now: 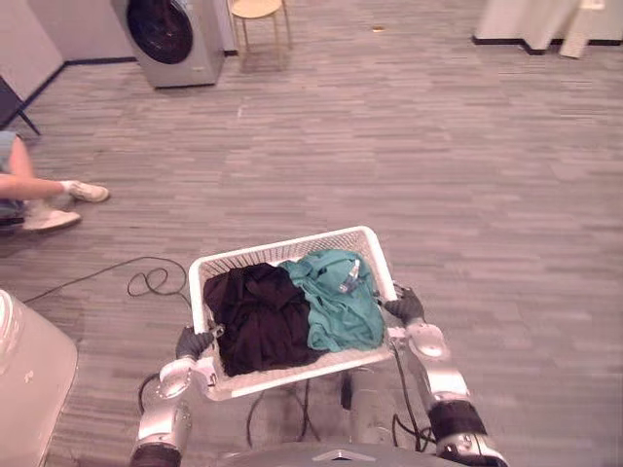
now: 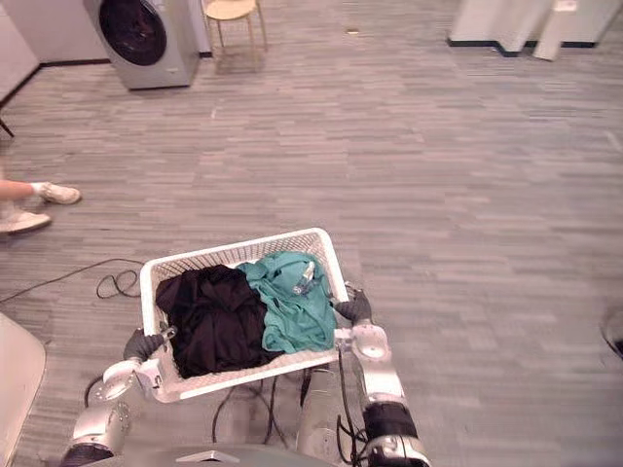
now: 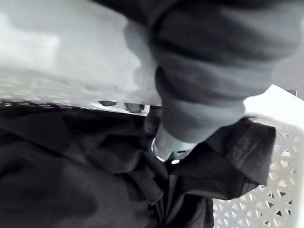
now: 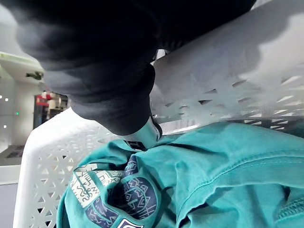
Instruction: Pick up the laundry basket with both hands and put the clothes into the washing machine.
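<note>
Holding the white laundry basket [image 1: 292,248] by its side rims with left hand [image 1: 192,342] and right hand [image 1: 405,307], thumbs hooked inside in the wrist views. Far across the floor [image 1: 438,146]: washing machine [image 1: 170,39], chair [image 1: 258,15], person's legs [image 1: 39,190].

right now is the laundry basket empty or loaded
Loaded: a black garment and a teal printed shirt fill the white laundry basket, which the left hand and right hand grip by its rim.

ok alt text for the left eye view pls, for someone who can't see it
A white basket holding a black garment and a teal garment is gripped at its sides by the left hand and right hand. A washing machine stands far across the floor at upper left, a chair beside it, a person's shoes at the left edge.
</note>
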